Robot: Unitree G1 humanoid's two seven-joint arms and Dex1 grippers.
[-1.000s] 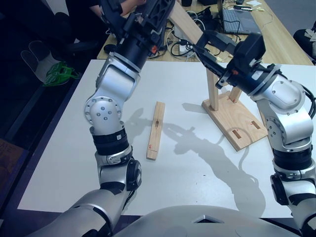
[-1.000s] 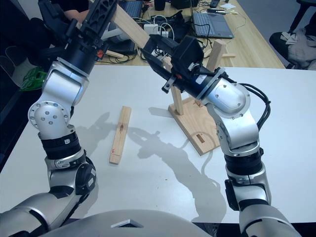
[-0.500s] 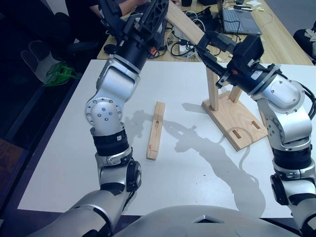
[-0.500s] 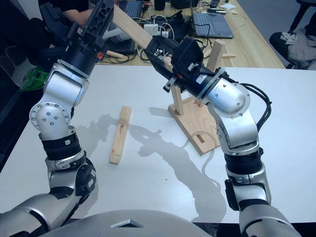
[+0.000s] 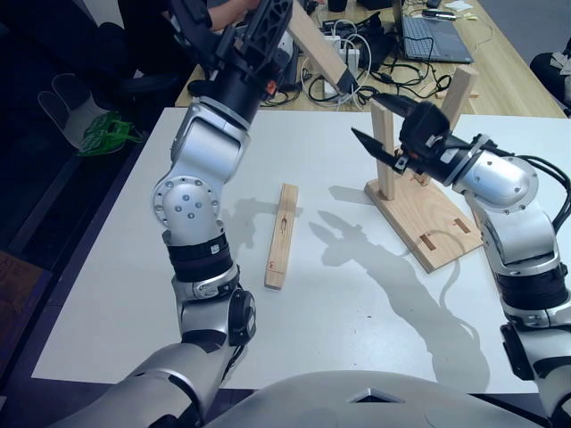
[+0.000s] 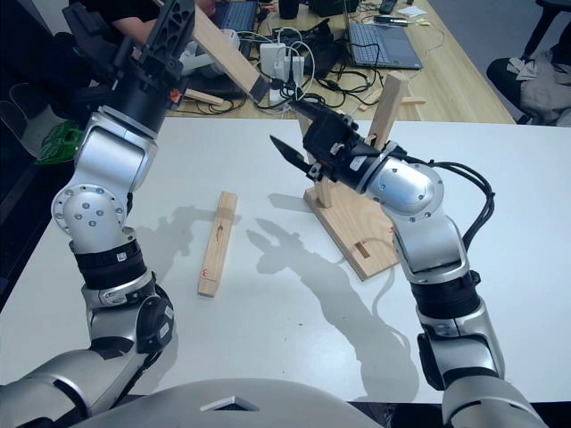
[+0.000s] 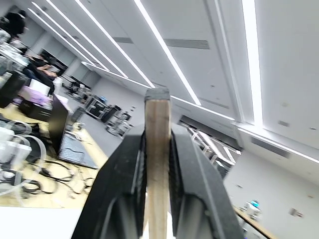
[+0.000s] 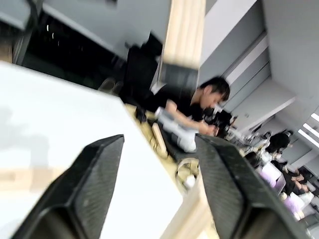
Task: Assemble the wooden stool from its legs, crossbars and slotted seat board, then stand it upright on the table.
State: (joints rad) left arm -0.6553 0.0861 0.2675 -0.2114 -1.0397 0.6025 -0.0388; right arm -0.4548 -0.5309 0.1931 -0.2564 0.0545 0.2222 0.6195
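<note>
Left gripper (image 5: 265, 25) pinches a wooden leg (image 5: 323, 55) high over the table (image 5: 357, 303). Right gripper (image 5: 364, 116), spread wide, hovers beside the slotted seat board (image 5: 437, 223). A slotted wooden bar (image 5: 281, 234) lies nearby.

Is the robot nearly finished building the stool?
Not yet, maybe halfway. Done: two upright wooden legs stand in the flat slotted wooden seat board. In hand: the left end effector holds a long wooden leg in the air; the right end effector is open beside the standing legs. Left: two empty slots, the short wooden bar lying on the white table, and standing it upright.
</note>
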